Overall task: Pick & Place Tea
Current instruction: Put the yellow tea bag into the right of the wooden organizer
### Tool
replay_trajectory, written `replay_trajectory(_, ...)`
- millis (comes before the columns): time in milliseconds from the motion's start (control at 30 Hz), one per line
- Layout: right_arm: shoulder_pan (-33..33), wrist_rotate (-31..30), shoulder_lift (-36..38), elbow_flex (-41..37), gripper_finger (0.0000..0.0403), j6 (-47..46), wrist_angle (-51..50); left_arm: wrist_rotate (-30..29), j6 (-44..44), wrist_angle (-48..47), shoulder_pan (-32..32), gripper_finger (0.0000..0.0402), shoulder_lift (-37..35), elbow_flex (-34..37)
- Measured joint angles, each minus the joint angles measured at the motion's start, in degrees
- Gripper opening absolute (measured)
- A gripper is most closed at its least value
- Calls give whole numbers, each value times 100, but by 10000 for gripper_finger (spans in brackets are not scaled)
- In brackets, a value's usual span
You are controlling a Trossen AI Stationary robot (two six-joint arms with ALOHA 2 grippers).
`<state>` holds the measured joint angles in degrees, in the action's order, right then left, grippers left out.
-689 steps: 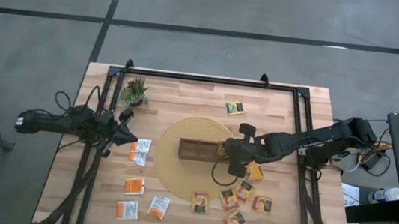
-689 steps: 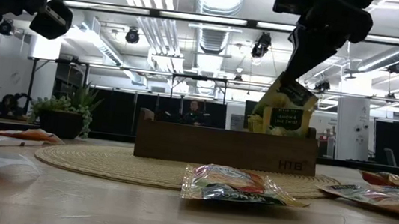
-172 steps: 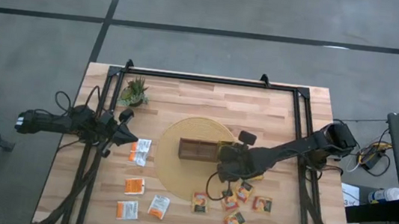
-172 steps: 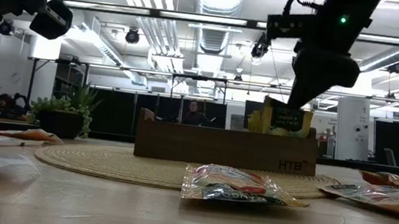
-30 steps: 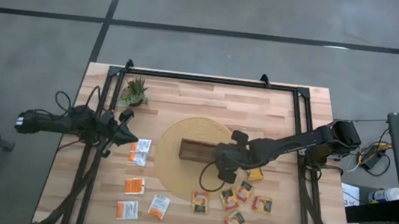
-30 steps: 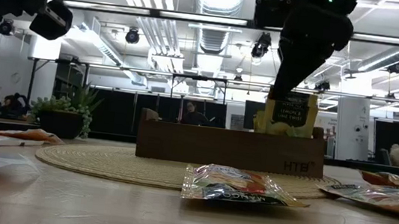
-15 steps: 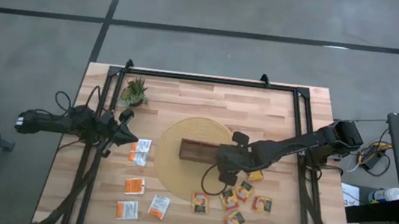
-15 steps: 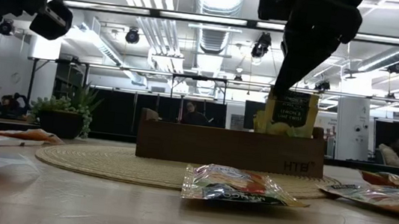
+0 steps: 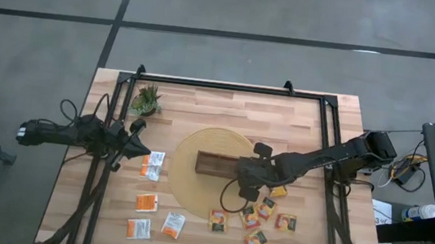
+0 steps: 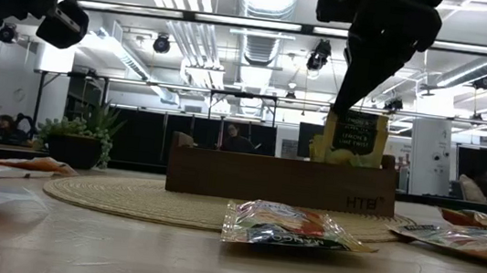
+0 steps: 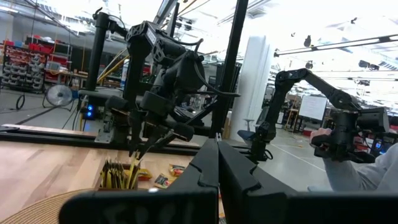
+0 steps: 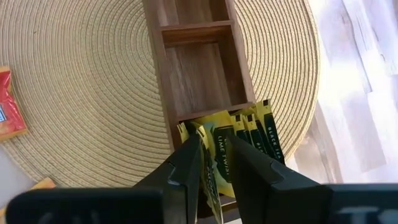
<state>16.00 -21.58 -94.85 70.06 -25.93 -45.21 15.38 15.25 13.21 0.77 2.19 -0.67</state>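
Right wrist view puts us over the end compartment of the wooden tray point(image 12: 202, 74), where several yellow-green tea sachets point(image 12: 245, 134) stand on edge, packed side by side. We judge them light, thin and crinkly, with slick foil that bends and slides easily, so the best hold is a flat pinch across a top edge. The right pincer point(image 12: 214, 163) sits at that compartment, its two fingers a little apart with the upper edge of one sachet between them; whether they clamp it or merely straddle it we cannot tell. From the low view the same pincer point(image 10: 344, 97) hangs just above the sachet tops point(image 10: 354, 135). On the high view the tray point(image 9: 214, 164) rests on a round woven mat point(image 9: 186, 184) mid-worktop, with more loose sachets point(image 9: 255, 221) toward the front edge and front right corner. Near the left edge the left pincer point(image 9: 135, 139) waits, fingers together and empty.
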Motion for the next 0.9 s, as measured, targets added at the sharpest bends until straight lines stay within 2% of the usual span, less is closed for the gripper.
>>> replay_trajectory(367, 101, -20, 173, 0, 68, -371, -107, -1, -1, 2, -1, 0, 0, 1)
replay_trajectory(600, 288, -236, 361, -4, 78, -749, -99, -2, -1, 0, -1, 0, -2, 0)
replay_trajectory(900, 327, -212, 363, -11, 86, -1089, -92, -2, -2, 0, 0, 0, 0, -1)
